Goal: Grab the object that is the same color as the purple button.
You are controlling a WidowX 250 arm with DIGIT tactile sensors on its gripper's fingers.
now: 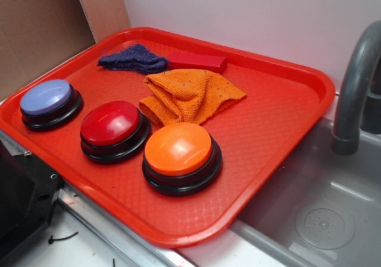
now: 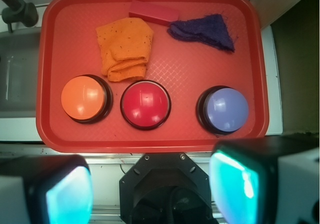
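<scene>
- Red tray [image 1: 280, 109] seen from above in wrist view; raised rim all round, near rim running just beyond the gripper [image 2: 150, 186].
- Gripper high over the tray's near edge, fingers [image 2: 65, 194] spread wide, nothing between them.
- Purple cloth [image 2: 205, 30] at far side of tray, toward the corner, lying flat; one edge just beside the red block [image 2: 153, 12], contact not resolvable.
- Purple button [image 2: 226, 109] at the near side, well apart from the purple cloth; bare tray floor between the two.
- Orange cloth [image 2: 125, 47] crumpled mid-tray, close behind the red button [image 2: 146, 104] and the orange button [image 2: 85, 98].
- Three buttons in a row along near rim, gaps between all.
- Sink [image 1: 321, 213] and grey faucet [image 1: 356, 82] beside the tray's orange-button side.
</scene>
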